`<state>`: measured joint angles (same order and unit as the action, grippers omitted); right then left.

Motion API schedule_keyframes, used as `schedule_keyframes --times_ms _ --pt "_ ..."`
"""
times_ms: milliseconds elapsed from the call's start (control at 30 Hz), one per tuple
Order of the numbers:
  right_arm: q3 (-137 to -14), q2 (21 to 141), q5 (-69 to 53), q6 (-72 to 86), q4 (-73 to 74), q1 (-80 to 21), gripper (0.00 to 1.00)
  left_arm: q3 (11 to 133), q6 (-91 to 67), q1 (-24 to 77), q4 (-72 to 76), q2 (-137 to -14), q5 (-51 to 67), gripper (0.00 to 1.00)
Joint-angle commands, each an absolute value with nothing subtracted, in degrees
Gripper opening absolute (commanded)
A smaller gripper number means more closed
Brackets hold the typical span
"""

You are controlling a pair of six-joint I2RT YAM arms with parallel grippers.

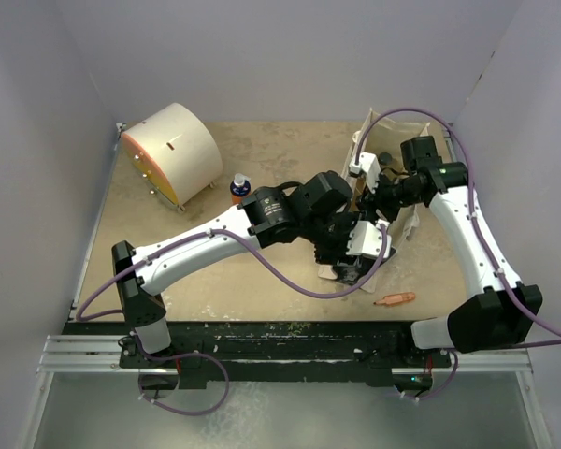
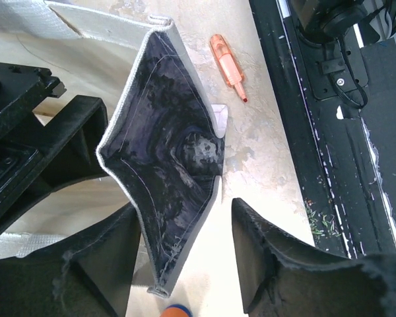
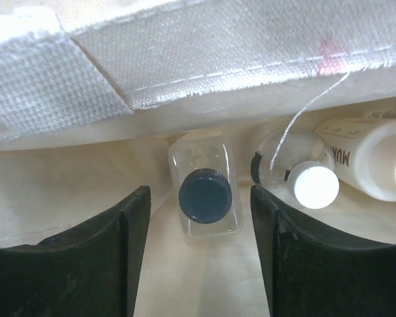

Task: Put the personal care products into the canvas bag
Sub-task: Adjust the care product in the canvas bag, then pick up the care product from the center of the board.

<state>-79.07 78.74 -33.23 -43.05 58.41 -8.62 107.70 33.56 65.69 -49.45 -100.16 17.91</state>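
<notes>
The beige canvas bag [image 1: 395, 124] stands at the back right. In the left wrist view its dark printed panel [image 2: 178, 158] hangs folded between the fingers of my left gripper [image 2: 185, 257], whose jaws stand open; the fold runs close by the left finger [image 2: 99, 271]. My right gripper [image 3: 199, 251] is inside the bag, open. A clear squarish bottle [image 3: 204, 195] with a black cap lies just past its fingertips, untouched. Beside it lie a white-capped bottle [image 3: 312, 183] and a cream-white bottle [image 3: 376, 158]. An orange bottle [image 1: 239, 187] with a blue cap stands on the table, left of both grippers.
A large cream drum [image 1: 173, 154] with an orange face sits at the back left. A small orange pen-like stick [image 1: 394, 299] lies near the front edge, right of my left gripper [image 1: 351, 262]. A scrap of orange and blue [image 2: 177, 310] shows at the left wrist view's bottom edge.
</notes>
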Motion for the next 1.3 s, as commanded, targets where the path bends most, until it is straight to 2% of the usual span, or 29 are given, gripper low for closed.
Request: schedule_keyframes --times_ms 0,300,433,733,867,1033,1267 --pt "-82.4 77.9 -35.1 -41.6 58.7 -8.9 0.66 110.6 33.6 65.9 -50.7 -97.6 19.5 0.61" --pt "-89.2 78.0 -33.9 -40.8 59.4 -8.9 0.73 113.8 35.0 65.9 -53.7 -95.2 18.5 0.72" --pt "-93.4 78.4 -32.5 -39.7 59.4 -8.9 0.74 115.0 35.6 65.8 -55.2 -93.8 18.2 0.82" --pt "-104.1 78.9 -32.7 -36.2 57.8 -8.9 0.74 115.8 35.2 61.2 -55.9 -90.0 18.1 0.92" --pt "-106.7 78.9 -37.3 -31.4 50.0 -9.8 0.73 113.9 34.0 54.7 -55.0 -87.2 19.6 0.94" --pt "-113.0 83.3 -40.2 -29.4 47.1 -13.7 0.73 108.7 31.3 41.5 -50.6 -81.9 20.7 0.95" --pt "-108.8 85.0 -39.5 -27.7 39.8 -23.3 0.74 98.3 18.7 19.4 -39.5 -74.9 20.0 0.99"
